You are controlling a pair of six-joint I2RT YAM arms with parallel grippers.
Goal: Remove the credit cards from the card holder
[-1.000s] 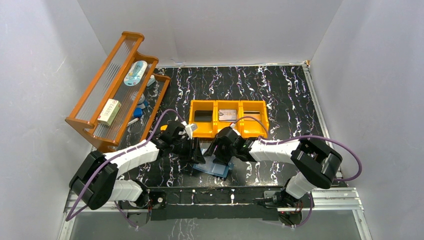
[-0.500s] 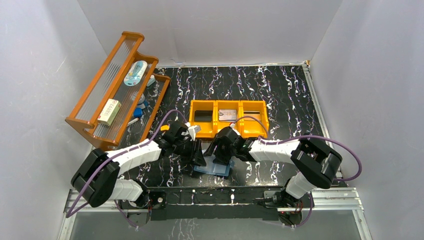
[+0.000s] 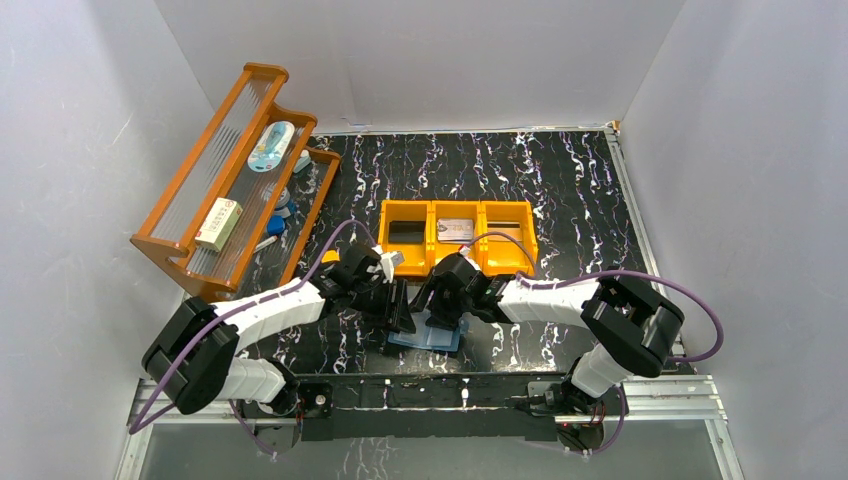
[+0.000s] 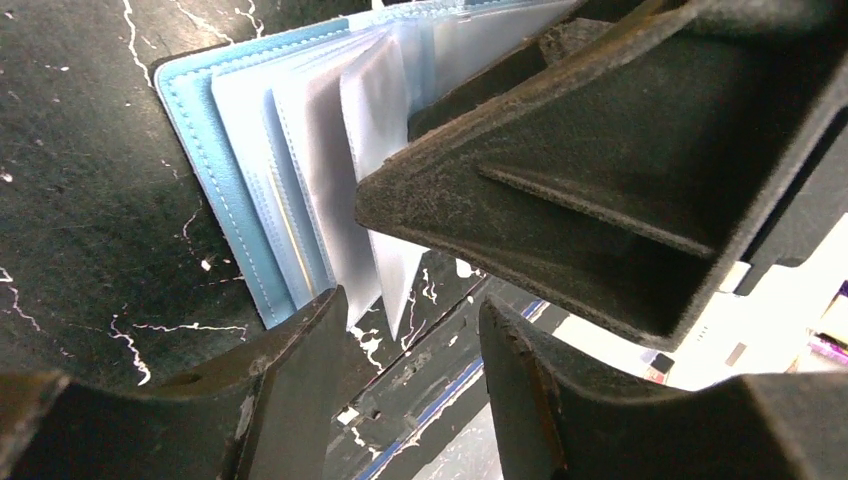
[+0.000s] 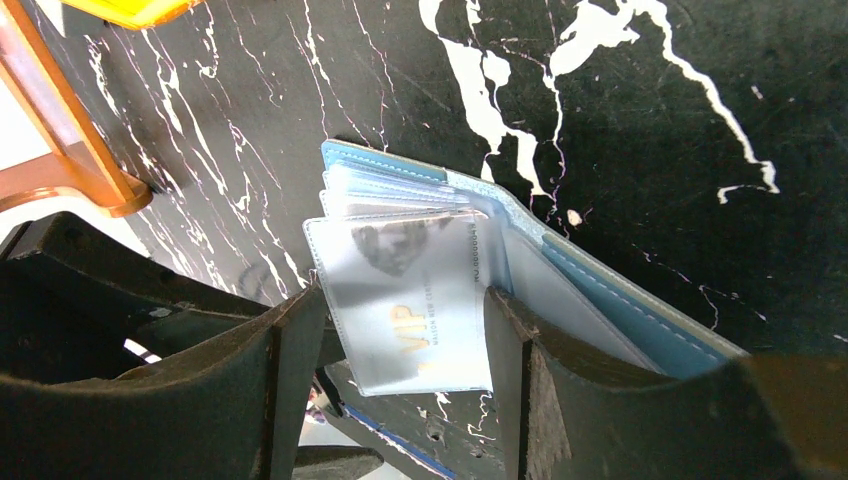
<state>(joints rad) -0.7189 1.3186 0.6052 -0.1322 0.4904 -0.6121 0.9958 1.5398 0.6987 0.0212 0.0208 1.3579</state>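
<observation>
1. The black marbled table carries an orange three-compartment bin at centre.
2. The card holder lies open at lower centre, its clear sleeves fanned out.
3. The right gripper stands wide and straddles one sleeve. The left gripper is partly apart and empty. They are crowded together, so the fingers could collide.
4. The VIP credit card sits inside that sleeve. A pinch on the plastic alone would likely drag the whole holder.

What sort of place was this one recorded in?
Probably a lab robot test cell: plain white walls box in a black, white-veined tabletop, an aluminium mounting rail runs along its near edge, and an orange three-compartment plastic bin sits staged.
</observation>
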